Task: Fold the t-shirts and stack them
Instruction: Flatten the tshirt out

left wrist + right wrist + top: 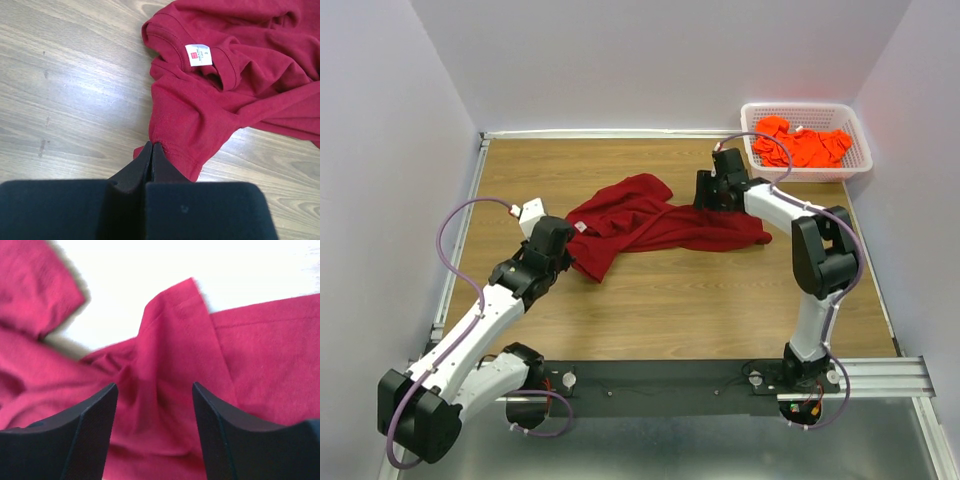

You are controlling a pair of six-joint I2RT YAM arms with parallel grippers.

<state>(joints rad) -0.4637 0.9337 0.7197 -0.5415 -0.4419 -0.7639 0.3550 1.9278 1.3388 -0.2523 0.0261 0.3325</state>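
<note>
Pinching a hemmed edge of the maroon t-shirt [650,220] with my left gripper [151,150], fingers pressed together on the cloth, I hold my right gripper [154,385] spread astride a raised ridge of the same shirt, not gripping it. The shirt lies crumpled mid-table [670,300], unfolded. The orange t-shirts [805,145] sit heaped in the white basket [800,105] at the far right corner. Nothing is folded or stacked yet; I judge the whole job remains.

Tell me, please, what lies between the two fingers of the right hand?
A raised fold of the maroon t-shirt stands between the spread fingers of the right hand. The right wrist view shows it plainly.
</note>
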